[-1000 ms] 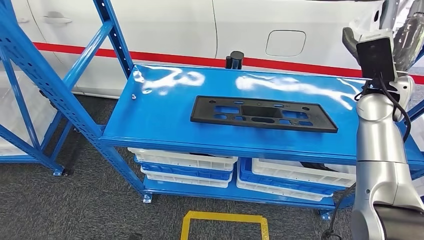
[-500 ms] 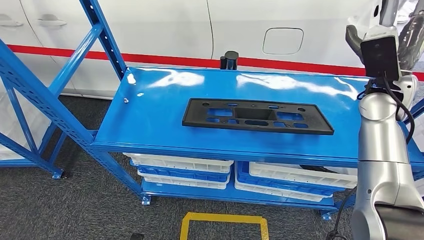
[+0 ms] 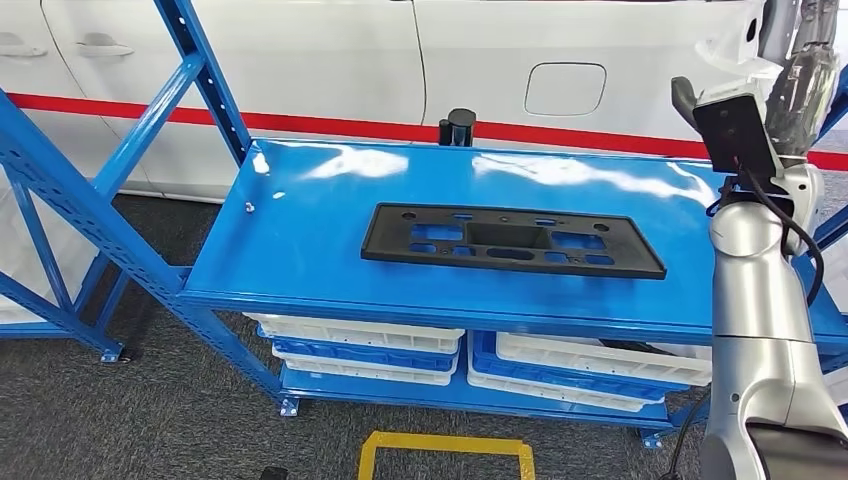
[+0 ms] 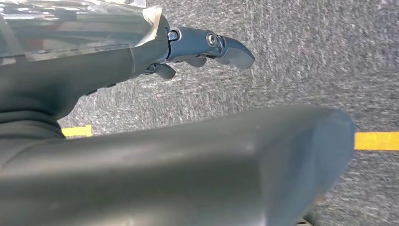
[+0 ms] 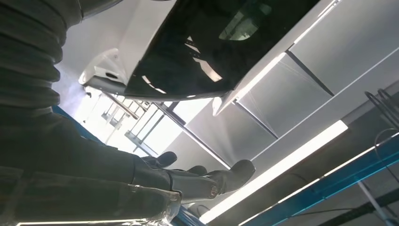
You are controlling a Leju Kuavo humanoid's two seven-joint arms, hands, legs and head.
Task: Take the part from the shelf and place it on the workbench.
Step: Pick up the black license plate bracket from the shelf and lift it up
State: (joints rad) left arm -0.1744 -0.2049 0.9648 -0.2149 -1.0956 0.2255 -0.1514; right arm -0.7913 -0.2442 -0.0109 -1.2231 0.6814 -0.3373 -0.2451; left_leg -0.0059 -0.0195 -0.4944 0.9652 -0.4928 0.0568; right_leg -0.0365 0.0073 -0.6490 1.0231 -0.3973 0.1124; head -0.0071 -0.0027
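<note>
Risking a one-sided grab: long flat black plastic perforated plate [image 3: 511, 240] could tip or slip if lifted from one end, being thin and flush to the glossy blue metal shelf [image 3: 300, 230]. Lying flat mid-shelf, long axis from 9 to 3 o'clock, far edge toward white car body [image 3: 300, 60]. Right hand [image 3: 805, 90] raised at 2 o'clock, well apart from plate, fingers [image 5: 226, 179] loosely apart, holding nothing. Left hand [image 4: 202, 47] hanging over grey carpet floor [image 4: 306, 56], fingers slightly curled, empty.

One black part [image 3: 511, 240] – four white trays [image 3: 352, 332].
</note>
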